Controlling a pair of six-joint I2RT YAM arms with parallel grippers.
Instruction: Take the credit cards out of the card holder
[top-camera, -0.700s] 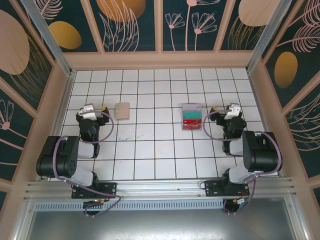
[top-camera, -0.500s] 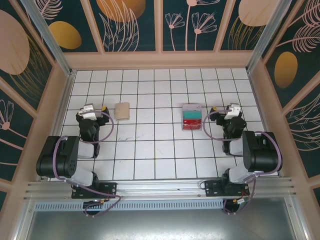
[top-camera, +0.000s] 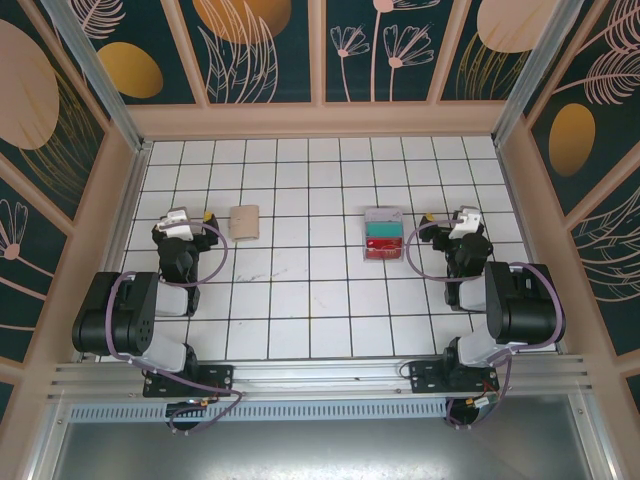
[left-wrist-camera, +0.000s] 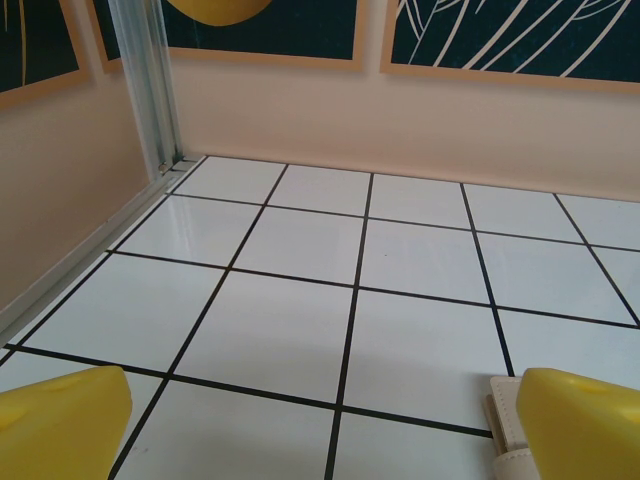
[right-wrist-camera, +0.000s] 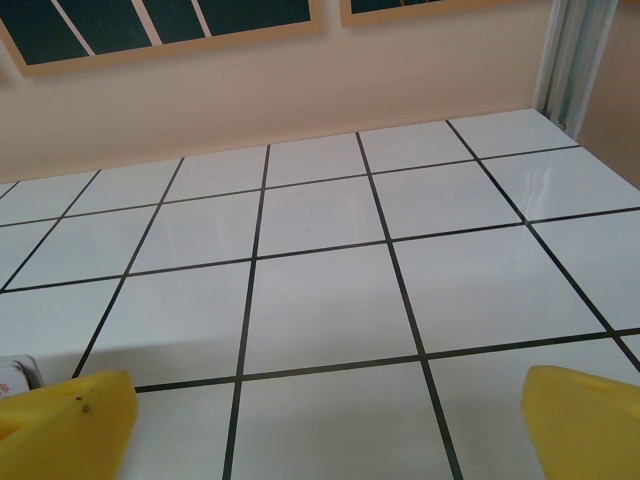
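White tiled table (top-camera: 300, 270), floral panelled walls (top-camera: 260, 50) (left and right jaws released, empty).

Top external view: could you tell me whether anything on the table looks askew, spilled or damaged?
Nothing stands out. The card holder lies flat on the table, the clear tray sits square to its grid, nothing spilled, and the left claw and right claw are open and empty.

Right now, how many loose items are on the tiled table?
2. The tan card holder lies left of centre; the clear tray with teal and red strips lies right of centre. Anything tucked inside the holder is hidden.
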